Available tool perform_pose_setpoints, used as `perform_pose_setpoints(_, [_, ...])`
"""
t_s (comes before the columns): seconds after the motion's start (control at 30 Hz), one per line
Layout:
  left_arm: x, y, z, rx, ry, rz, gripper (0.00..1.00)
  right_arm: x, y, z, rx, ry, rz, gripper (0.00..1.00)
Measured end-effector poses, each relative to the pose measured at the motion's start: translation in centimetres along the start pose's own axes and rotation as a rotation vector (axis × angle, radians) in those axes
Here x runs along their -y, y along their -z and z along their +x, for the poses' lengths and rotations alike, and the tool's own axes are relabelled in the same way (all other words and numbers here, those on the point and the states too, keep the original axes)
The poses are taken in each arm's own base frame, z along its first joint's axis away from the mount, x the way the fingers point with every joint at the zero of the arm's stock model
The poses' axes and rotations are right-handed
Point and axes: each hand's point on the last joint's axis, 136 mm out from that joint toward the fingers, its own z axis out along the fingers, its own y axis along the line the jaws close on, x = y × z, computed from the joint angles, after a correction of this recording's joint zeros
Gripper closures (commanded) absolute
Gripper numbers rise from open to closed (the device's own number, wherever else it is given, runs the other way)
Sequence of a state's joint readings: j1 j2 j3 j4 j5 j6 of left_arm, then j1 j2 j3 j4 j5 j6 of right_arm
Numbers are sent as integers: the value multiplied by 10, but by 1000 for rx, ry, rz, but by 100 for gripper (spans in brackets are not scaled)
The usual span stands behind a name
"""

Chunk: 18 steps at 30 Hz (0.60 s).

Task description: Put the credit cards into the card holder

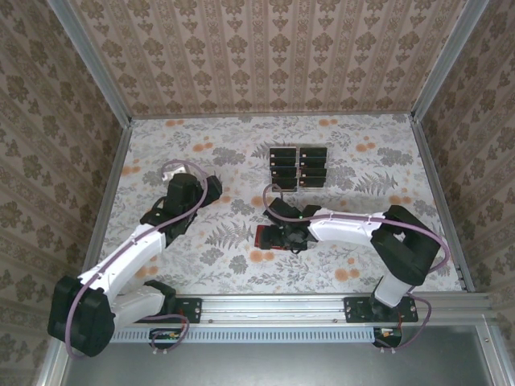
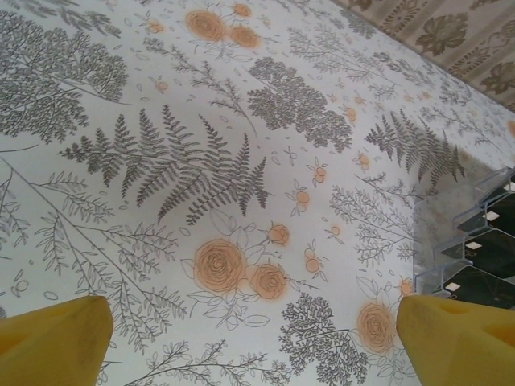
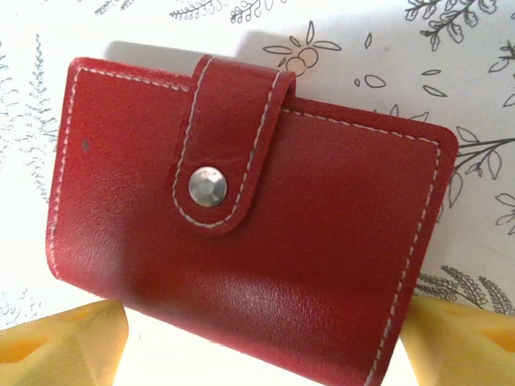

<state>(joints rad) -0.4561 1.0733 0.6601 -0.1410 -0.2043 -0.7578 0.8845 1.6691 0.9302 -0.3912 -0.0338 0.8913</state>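
Note:
The card holder [image 3: 322, 225], a small red wallet, lies flat and closed on the floral table, its strap fastened by a metal snap [image 3: 208, 186]. My right gripper [image 3: 261, 346] hovers right over it, open, with a yellow finger near each lower corner. From above, the red card holder [image 1: 263, 236] peeks out left of the right gripper [image 1: 291, 238]. Several black credit cards [image 1: 282, 167] stand in two stepped columns further back. My left gripper [image 1: 213, 191] is open over bare table, and the credit cards [image 2: 491, 257] sit off its right finger.
A clear tiered plastic stand [image 2: 451, 265] holds the cards behind the middle of the table. Metal rails and patterned walls [image 1: 105, 121] enclose the table on three sides. Open tablecloth lies to the left and at the front [image 1: 241, 273].

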Motion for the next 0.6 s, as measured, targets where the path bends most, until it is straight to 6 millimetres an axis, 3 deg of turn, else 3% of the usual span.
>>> perform_pose_setpoints(0.2, [1,4,-12,-24,31,16,0,-21,-4,-1,8,-40,-32,13])
perform_pose_setpoints(0.27, [5,5,-14,-30,37,34,0,-43,-8,0,-7,-27,-67,14])
perform_pose_setpoints(0.43, [4,6,-18,-43,51,50,0,-132,-13,9,-52,64,-266,14])
perform_pose_setpoints(0.53, [1,7,-20,-55,54,45,0,-151,-1,10,-52,105,-316,14])
perform_pose_setpoints(0.6, [-1,7,-23,-55,59,39,0,-148,6,6,-40,125,-312,15])
